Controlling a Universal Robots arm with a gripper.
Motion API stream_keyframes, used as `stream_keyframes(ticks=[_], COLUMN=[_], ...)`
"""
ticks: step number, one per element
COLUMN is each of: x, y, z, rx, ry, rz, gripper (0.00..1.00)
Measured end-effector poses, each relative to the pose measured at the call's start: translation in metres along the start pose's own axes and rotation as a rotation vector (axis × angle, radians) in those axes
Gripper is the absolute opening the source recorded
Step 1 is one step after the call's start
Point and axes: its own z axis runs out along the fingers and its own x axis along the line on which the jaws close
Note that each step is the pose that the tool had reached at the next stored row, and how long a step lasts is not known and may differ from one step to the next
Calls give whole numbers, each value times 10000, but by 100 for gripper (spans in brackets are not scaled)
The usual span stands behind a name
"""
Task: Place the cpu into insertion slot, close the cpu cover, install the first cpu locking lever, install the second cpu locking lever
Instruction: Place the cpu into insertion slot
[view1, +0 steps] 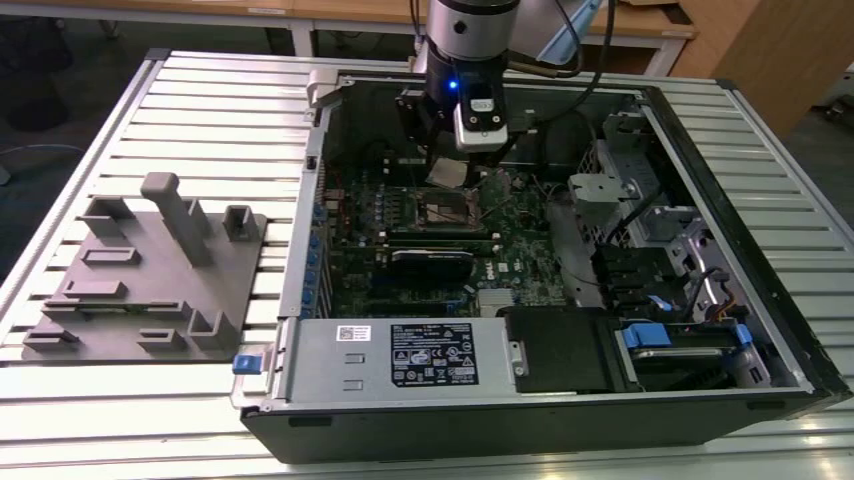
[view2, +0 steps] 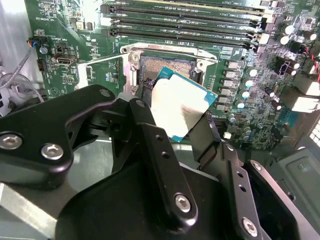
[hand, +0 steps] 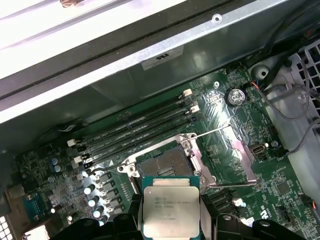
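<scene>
Just one cpu, pinched between two fingers of the gripper, hangs over the one open socket; the cpu cover stands raised.

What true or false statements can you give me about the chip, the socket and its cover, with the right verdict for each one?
1. The tool holds the chip. True.
2. The chip lies in the socket. False: the chip is held in the air near the socket, which is empty.
3. The cover is shut over the socket. False: it is swung open to one side of the socket.
4. Long memory slots run beside the socket. True.
5. The computer case is open, so the board inside can be seen. True.
</scene>
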Motion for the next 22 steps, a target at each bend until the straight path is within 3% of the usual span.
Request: stream_keyframes(ticks=[3, 7, 17, 22], x=[0, 0, 0, 0], y=[0, -1, -1, -1], z=[4, 13, 14, 20], rx=[-2, 4, 3, 4], ry=[-6, -43, -46, -71], rz=[92, 758, 826, 1271], gripper=[54, 54, 54, 54])
